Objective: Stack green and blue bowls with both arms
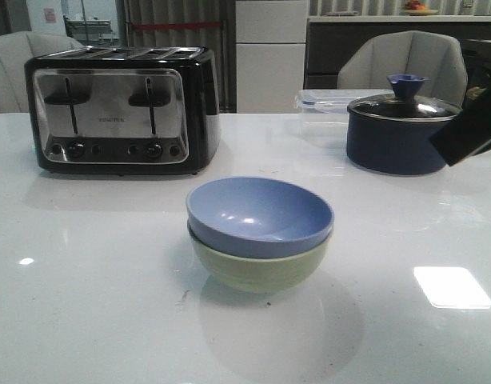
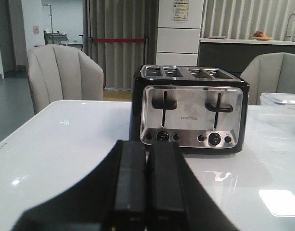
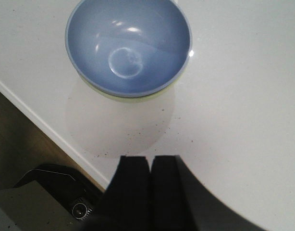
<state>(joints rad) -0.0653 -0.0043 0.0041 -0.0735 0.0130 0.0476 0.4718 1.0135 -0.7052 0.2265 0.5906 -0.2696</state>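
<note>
The blue bowl point(image 1: 260, 214) sits nested inside the green bowl point(image 1: 257, 270) at the middle of the white table, both upright. In the right wrist view the blue bowl point(image 3: 128, 45) fills the far part, with a thin rim of the green bowl point(image 3: 119, 96) showing under it. My right gripper point(image 3: 150, 161) is shut and empty, held above the table well clear of the bowls. Part of the right arm point(image 1: 469, 128) shows at the right edge of the front view. My left gripper point(image 2: 146, 149) is shut and empty, facing the toaster; it is out of the front view.
A black and chrome toaster point(image 1: 121, 108) stands at the back left. A dark navy lidded pot point(image 1: 399, 128) stands at the back right, with a clear plastic box point(image 1: 325, 108) behind it. The table edge point(image 3: 46, 130) and floor show in the right wrist view. Chairs stand beyond the table.
</note>
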